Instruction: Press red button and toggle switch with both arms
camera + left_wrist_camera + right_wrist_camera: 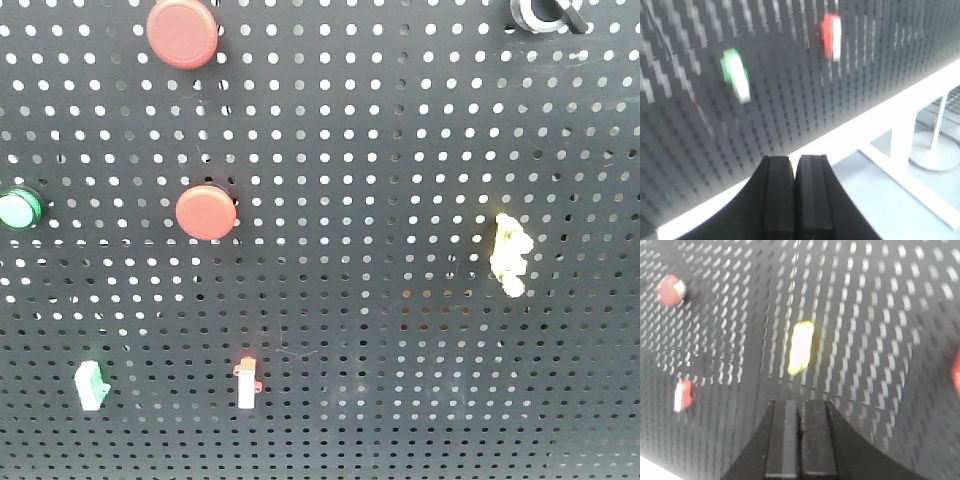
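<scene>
A black pegboard [400,150] carries two round red buttons, one at the top [182,32] and one in the middle [206,212]. A small red-and-white switch [246,383] sits low on the board, with a green-and-white switch [90,386] to its left. No arm shows in the front view. My left gripper [795,161] is shut and empty, below the blurred green switch [736,75] and red switch [832,36], apart from the board. My right gripper [801,404] is shut and empty, just below a yellow piece [801,347]. A red button [670,290] lies far to its left.
A green round button [18,208] sits at the board's left edge, a yellow piece [510,255] at the right, and a black knob [545,14] at the top right. A white frame rail [860,125] runs under the board, above a pale floor [890,200].
</scene>
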Robot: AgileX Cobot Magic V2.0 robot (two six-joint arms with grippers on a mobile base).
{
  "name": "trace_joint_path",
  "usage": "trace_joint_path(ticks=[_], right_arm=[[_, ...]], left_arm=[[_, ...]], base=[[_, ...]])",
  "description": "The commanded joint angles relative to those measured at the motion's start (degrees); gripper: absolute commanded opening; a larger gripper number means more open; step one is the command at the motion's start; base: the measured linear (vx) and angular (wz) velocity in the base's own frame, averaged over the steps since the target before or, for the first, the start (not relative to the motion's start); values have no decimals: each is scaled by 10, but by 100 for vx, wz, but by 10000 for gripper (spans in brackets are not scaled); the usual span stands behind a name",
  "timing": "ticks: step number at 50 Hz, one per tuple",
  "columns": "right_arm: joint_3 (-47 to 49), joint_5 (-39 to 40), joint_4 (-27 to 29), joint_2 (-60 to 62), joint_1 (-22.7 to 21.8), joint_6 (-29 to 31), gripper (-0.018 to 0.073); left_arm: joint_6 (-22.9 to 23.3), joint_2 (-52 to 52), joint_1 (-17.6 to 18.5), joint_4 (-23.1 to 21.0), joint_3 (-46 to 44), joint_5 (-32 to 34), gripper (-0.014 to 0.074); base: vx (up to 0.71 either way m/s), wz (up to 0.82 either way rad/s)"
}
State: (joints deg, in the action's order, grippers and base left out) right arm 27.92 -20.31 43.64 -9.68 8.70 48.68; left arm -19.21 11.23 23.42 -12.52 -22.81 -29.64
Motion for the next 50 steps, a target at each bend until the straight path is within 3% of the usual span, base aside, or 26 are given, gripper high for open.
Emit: trace_joint_path(ticks=[1,6,38,44,50], right_arm=[[-24,87,5,26,-3,2,-3],[-53,107,5,41,-3,2,-3],[-110,92,5,41,-3,2,-3],[-110,92,5,41,-3,2,-3],[-110,93,5,41,-3,2,-3]], left_arm=[[7,-18,-1,-11,15,136,2],[7,-23,-1,-11,31,185,2],[7,-31,-4,-7,55,202,2],[-8,-63,-49,54,108,225,2],[4,-108,-112,57,184,257,2]], base=[[0,0],[0,0],[0,0],[0,0],[0,0]])
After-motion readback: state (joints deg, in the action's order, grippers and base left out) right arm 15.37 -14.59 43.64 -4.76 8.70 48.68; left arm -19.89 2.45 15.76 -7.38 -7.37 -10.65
